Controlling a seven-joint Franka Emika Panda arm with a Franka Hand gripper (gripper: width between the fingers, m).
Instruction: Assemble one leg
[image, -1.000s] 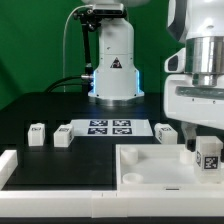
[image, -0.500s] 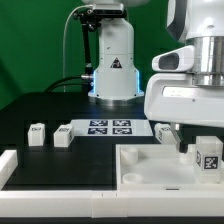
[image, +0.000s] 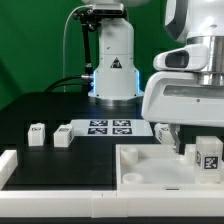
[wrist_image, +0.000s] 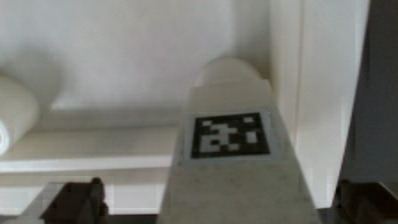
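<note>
Nearest in the exterior view, a white rail (image: 20, 163) is seen along the front edge of the black table (image: 30, 112). Just behind it, the large white tray-like part (image: 150, 165) is set on the exterior view's right, its raised rim enclosing a recessed floor.

Over the near right corner of that part, the gripper (image: 203, 140) is lowered, most of it masked by the arm's bulky white housing. A tagged leg (image: 208, 152) is seen at the fingertips, upright, its tag facing the camera, close against the tray's right wall. In the wrist view the same leg (wrist_image: 231, 150) is shown running lengthwise between the dark fingertips (wrist_image: 75, 202), its pointed end lying next to a tall white wall with little open room on that side; more free floor is left on the other side. The fingers appear open around this leg, though contact is partly hidden.

Farther back on the bare table, two loose legs (image: 38, 132) (image: 63, 134) are set well apart from the tray, with open black surface around them. Beside them the marker board (image: 110, 127) lies flat, and another leg (image: 164, 131) is seen near its right end.
</note>
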